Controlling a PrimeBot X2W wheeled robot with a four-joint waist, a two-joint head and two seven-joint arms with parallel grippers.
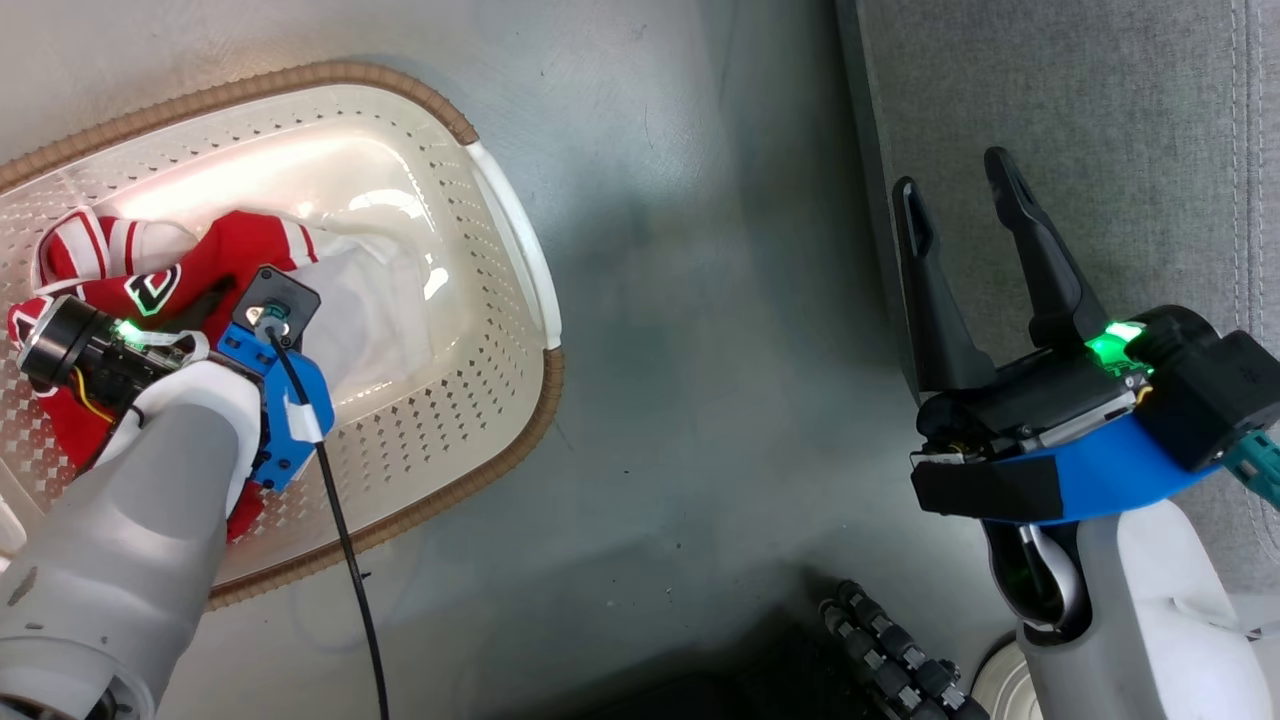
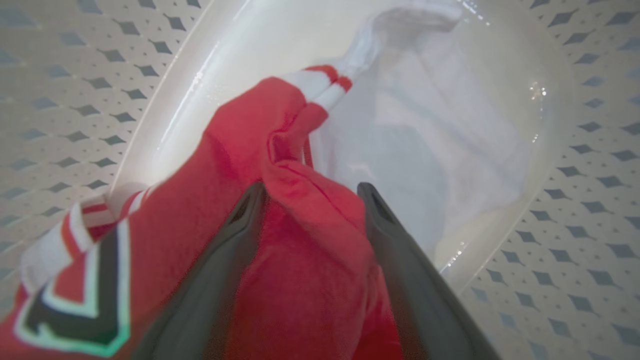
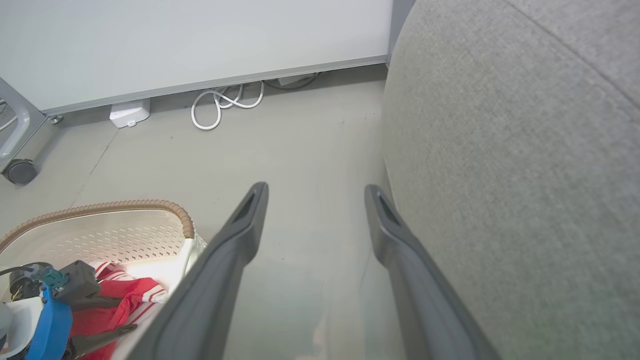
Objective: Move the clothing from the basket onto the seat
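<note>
"While my left arm [image 1: 150, 480] points down into the basket [image 1: 300, 75], where's the clothing [image 1: 230, 250]?"
"Inside it; I see the left gripper [image 2: 311, 190] spread wide astride a red fold. My right gripper [image 1: 952, 178] hovers, fingers wide, by the seat [image 1: 1050, 100]."

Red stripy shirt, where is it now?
In the head view, the red garment with white trim stripes lies inside the cream perforated plastic basket at the left, the open left gripper straddling a red fold.
</note>
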